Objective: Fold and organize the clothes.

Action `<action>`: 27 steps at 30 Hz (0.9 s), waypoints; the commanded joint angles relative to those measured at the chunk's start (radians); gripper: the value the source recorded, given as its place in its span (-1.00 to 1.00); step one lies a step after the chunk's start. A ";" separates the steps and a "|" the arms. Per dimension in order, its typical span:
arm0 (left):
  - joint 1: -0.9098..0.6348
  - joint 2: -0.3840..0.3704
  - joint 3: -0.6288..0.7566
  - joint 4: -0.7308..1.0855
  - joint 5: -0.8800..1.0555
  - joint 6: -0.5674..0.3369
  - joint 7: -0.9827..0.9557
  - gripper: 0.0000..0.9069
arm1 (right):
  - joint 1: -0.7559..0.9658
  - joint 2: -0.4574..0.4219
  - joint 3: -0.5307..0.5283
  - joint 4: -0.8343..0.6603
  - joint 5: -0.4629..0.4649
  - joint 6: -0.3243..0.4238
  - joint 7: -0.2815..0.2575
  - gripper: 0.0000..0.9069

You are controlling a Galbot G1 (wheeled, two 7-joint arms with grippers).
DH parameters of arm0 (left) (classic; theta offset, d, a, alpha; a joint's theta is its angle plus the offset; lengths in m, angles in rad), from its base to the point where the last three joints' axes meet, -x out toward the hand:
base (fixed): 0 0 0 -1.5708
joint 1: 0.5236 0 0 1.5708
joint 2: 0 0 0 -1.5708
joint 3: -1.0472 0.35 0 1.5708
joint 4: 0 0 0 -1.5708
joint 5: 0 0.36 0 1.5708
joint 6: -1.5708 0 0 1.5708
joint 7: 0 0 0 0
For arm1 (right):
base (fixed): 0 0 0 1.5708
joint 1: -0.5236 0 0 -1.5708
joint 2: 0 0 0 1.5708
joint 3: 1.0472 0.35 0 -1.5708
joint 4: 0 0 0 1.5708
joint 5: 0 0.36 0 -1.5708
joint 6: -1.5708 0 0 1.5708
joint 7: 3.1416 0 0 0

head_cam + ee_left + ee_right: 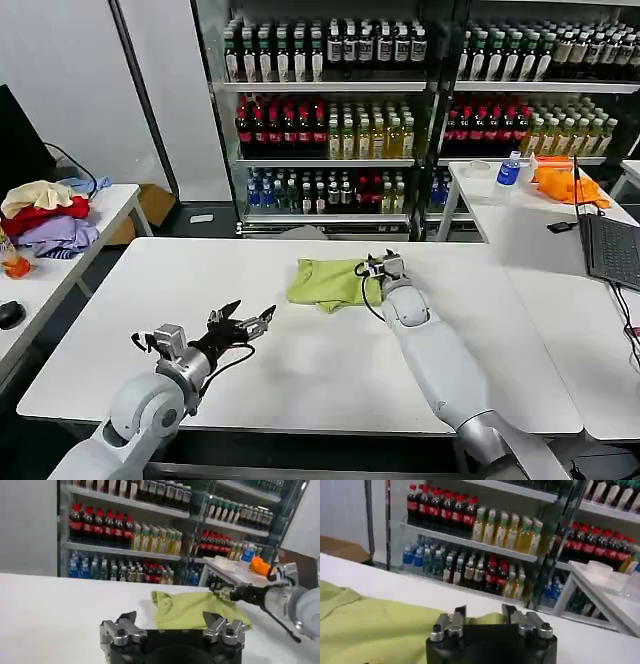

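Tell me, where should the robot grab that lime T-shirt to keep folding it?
Probably the T-shirt's free left edge, approached from the left side by the open left tool. The shirt lies folded and flat on the white table, and the right tool sits at its right edge.

A white table (300, 340) carries a single lime T-shirt (330, 283), folded into a rough rectangle toward its far edge (nearer the drinks shelves (330, 110) than the robot), the rest of the tabletop bare.
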 commanded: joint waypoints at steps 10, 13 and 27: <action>0.016 0.009 -0.008 -0.049 0.121 -0.111 -0.039 1.00 | -0.636 -0.302 0.248 0.924 0.171 0.065 0.040 1.00; 0.027 -0.009 -0.010 -0.057 0.175 -0.161 -0.064 1.00 | -0.797 -0.307 0.355 1.035 0.126 0.102 0.020 1.00; 0.115 -0.060 0.006 -0.105 0.345 -0.232 -0.098 1.00 | -1.095 -0.223 0.520 1.163 0.036 0.212 -0.024 1.00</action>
